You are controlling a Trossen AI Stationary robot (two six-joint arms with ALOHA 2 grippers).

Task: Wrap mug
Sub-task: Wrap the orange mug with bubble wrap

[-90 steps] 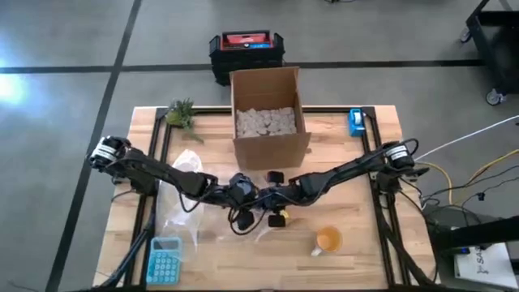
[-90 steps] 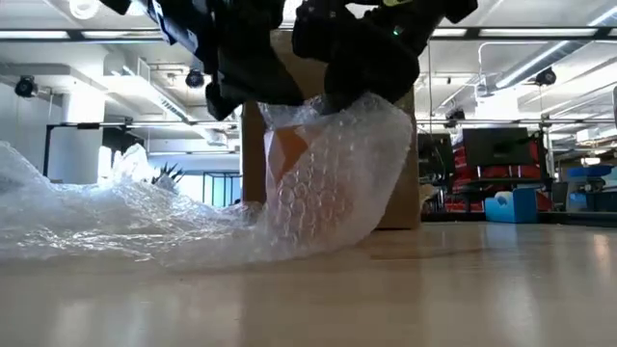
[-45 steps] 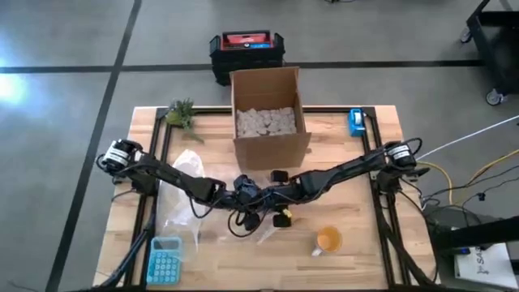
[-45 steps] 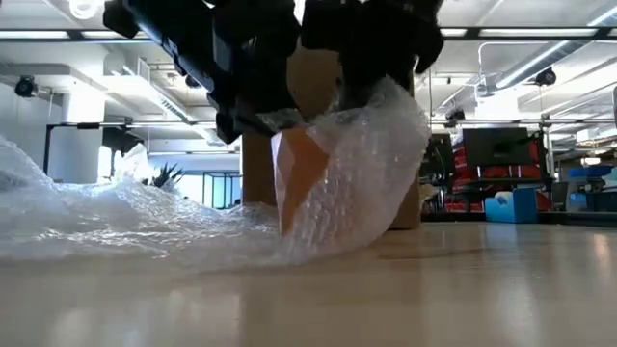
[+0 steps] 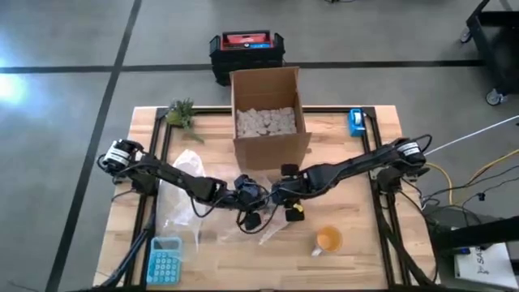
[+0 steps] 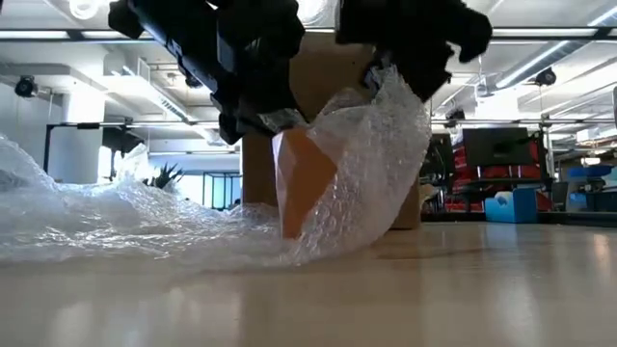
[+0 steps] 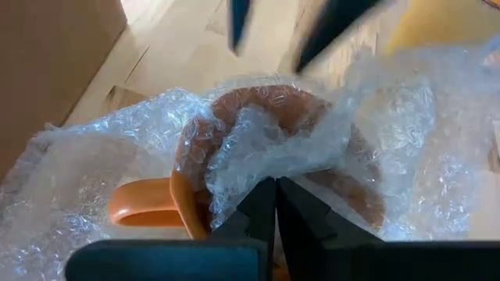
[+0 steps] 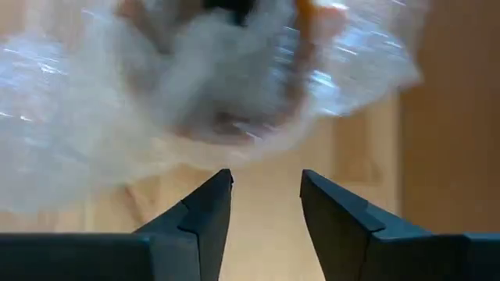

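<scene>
An orange mug (image 7: pixel 262 101) stands tilted on the table's middle, draped in clear bubble wrap (image 6: pixel 366 164) that trails toward the table's left (image 5: pixel 182 207). The mug's handle (image 7: pixel 141 211) pokes out bare. In the low view the mug (image 6: pixel 304 183) shows orange through the wrap, its lower end on the table. My left gripper (image 5: pixel 253 204) is shut on the wrap at the mug. My right gripper (image 5: pixel 281 195) stands open just right of the bundle, and its wrist view shows nothing between its fingers (image 8: pixel 266 191). My left gripper (image 7: pixel 275 191) pinches a bunched fold of the bubble wrap (image 7: pixel 262 168) between its two fingers, right over the mug near the handle side. The fingers slant down from the table's left. Whether the mug's wall is also between them, I cannot tell. The mug's lower end rests on the table.
An open cardboard box (image 5: pixel 268 113) filled with packing peanuts stands just behind the bundle. A second, bare orange mug (image 5: pixel 328 239) sits near the front right. A blue keypad-like thing (image 5: pixel 165 261), a blue tape dispenser (image 5: pixel 355 122) and a green plant (image 5: pixel 182 113) lie toward the edges.
The wrapped mug has come down from just above the table and now rests on it. My left gripper has shifted slightly toward the table's right with it. My right gripper has drawn back up and toward the right, leaving the wrap's flap standing over the mug.
</scene>
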